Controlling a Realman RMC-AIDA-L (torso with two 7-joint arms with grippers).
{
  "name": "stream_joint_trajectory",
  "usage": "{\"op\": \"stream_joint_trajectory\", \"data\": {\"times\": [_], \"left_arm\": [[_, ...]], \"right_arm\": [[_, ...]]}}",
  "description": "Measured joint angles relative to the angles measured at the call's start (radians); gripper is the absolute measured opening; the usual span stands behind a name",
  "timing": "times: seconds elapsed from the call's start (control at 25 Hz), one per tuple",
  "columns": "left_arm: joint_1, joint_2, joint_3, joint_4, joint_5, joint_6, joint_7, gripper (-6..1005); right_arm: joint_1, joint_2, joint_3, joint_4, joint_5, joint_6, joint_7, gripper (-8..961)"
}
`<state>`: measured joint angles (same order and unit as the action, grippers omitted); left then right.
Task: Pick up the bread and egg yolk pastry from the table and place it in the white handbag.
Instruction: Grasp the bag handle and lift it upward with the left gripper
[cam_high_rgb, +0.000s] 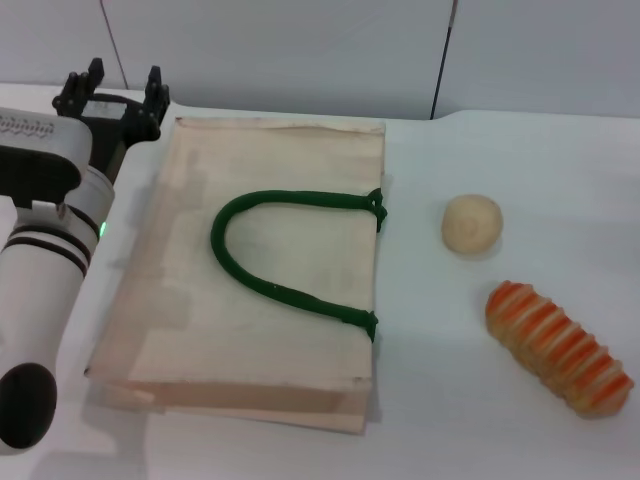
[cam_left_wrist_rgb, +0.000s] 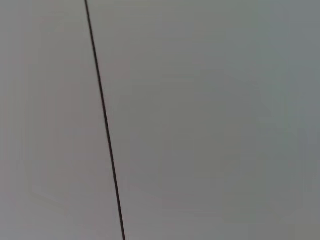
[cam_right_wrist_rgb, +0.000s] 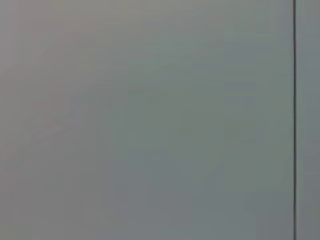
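Bread (cam_high_rgb: 559, 348) lies near right edge of table (cam_high_rgb: 440, 400), toward front — egg yolk pastry (cam_high_rgb: 471, 224) just behind it, apart. White handbag (cam_high_rgb: 260, 270) flat at table centre-left, green handle (cam_high_rgb: 275, 245) on top. Left gripper (cam_high_rgb: 112, 88) at handbag's far left corner — fingers spread, holding nothing. Right gripper out of view.
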<state>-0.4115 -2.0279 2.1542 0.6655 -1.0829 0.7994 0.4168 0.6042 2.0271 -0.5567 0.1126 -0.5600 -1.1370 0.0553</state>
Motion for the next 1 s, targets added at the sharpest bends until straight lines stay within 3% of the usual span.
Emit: {"op": "stream_joint_trajectory", "data": {"times": [0.2, 0.44, 0.64, 0.8, 1.0], "left_arm": [[0.01, 0.012, -0.007, 0.034, 0.005, -0.021, -0.093, 675], [0.015, 0.076, -0.004, 0.147, 0.021, -0.197, -0.136, 666], [0.021, 0.106, -0.012, 0.229, 0.035, -0.31, -0.091, 640], [0.031, 0.108, -0.038, 0.3, 0.035, -0.407, 0.017, 613], [0.07, 0.084, -0.167, 0.424, 0.035, -0.621, 0.158, 624]], "right_arm": [[0.002, 0.0, -0.001, -0.001, -0.001, 0.0, 0.0, 758], [0.002, -0.001, -0.001, -0.001, -0.002, 0.001, 0.0, 758], [0.002, -0.001, -0.003, -0.001, -0.002, 0.021, -0.001, 758], [0.004, -0.002, -0.006, -0.002, -0.001, 0.026, -0.007, 758], [0.003, -0.002, -0.007, -0.014, -0.002, 0.031, -0.01, 758]]}}
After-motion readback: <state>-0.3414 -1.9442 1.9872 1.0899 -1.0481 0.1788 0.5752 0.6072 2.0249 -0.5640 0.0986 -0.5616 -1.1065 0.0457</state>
